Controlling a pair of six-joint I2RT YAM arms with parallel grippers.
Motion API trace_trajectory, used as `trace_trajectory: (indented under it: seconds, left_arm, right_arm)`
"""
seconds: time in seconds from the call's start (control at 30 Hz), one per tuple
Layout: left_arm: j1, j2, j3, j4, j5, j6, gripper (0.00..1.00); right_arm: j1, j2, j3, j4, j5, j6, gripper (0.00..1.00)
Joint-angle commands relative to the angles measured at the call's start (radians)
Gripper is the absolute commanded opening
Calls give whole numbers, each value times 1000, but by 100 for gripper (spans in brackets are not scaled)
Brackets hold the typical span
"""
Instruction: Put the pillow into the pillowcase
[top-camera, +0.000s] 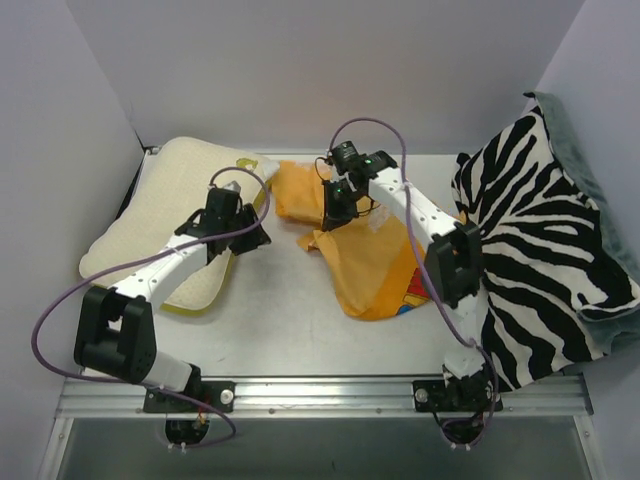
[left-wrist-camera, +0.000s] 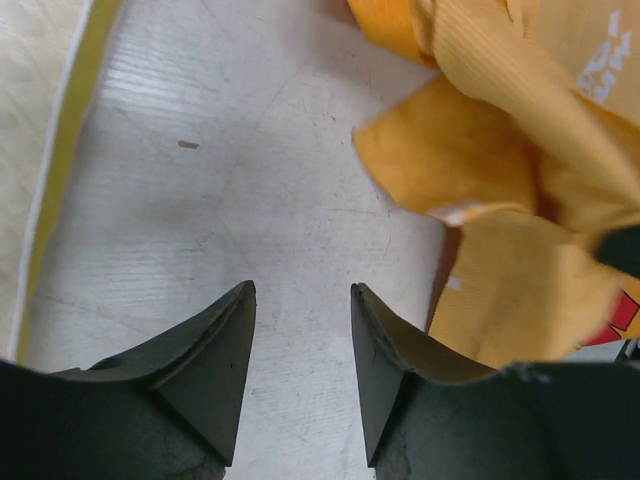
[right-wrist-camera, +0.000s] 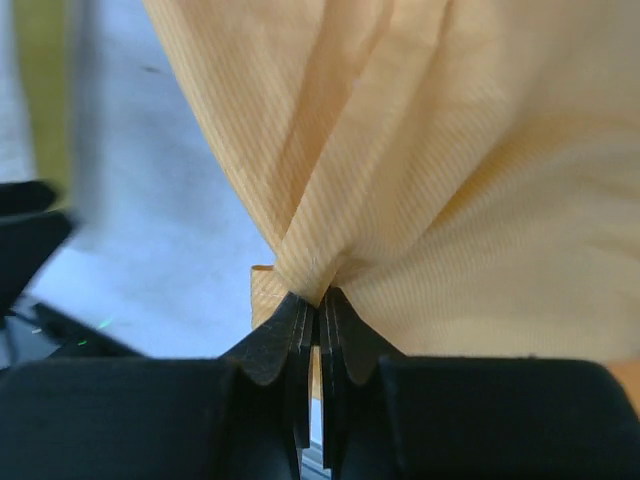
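Grey tabletop (top-camera: 290, 315) underlies everything; right gripper (right-wrist-camera: 318, 298) pinches a gathered fold of the pillowcase (top-camera: 365, 265); left gripper (left-wrist-camera: 302, 290) hovers parted, empty, nearby; pillow (top-camera: 150, 210) lies far left; limp, light cloth probably wants gripping at its opening hem

Overhead, the pillow (top-camera: 160, 200) is partly covered toward its 5 o'clock side by the left arm (top-camera: 165, 270). The pillowcase (top-camera: 365, 265) is crossed by the right arm (top-camera: 430, 215), and its print is reduced to a coloured scrap at 5 o'clock of the fabric. The zebra-striped cushion (top-camera: 540, 250) is cut off by the frame at 3 o'clock. From the left wrist, the pillowcase is cropped at 12 and 3 o'clock, and a brown speck (left-wrist-camera: 188, 145) on the table (left-wrist-camera: 250, 200) is too small to be identified. From the right wrist, a dark shape (right-wrist-camera: 30, 240) at 9 o'clock is blurred beyond recognition.
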Motion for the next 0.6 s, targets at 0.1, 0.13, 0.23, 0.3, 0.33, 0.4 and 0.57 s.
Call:
trace_trajectory:
  seconds: [0.1,0.13,0.23,0.3,0.33,0.4,0.57]
  left_arm:
    - [-61,127,99,43,-15,45,43]
    - [-69,166,110,46,-16,44,42]
    - [-101,248,168,57,-16,44,41]
    - [-127,286,196,64,1,41,45]
    - [-138,321,212,90,10,33,46]
    - [-165,366,226,121,45,25,53]
    - [-205,463,318,141,76,12,61]
  right_arm:
    - [-171,-169,-170,95,-90,65,0]
    - [-198,-155,-173,103,-91,60,0]
    - [-234,-61,-131,105,-123,71,0]
    - [-248,6,-114,103,-120,77,0]
    - [-252,41,-104,103,-119,77,0]
    - [-257,66,-107,102,-107,80,0]
    - [-281,81,-167,98,-73,80,0]
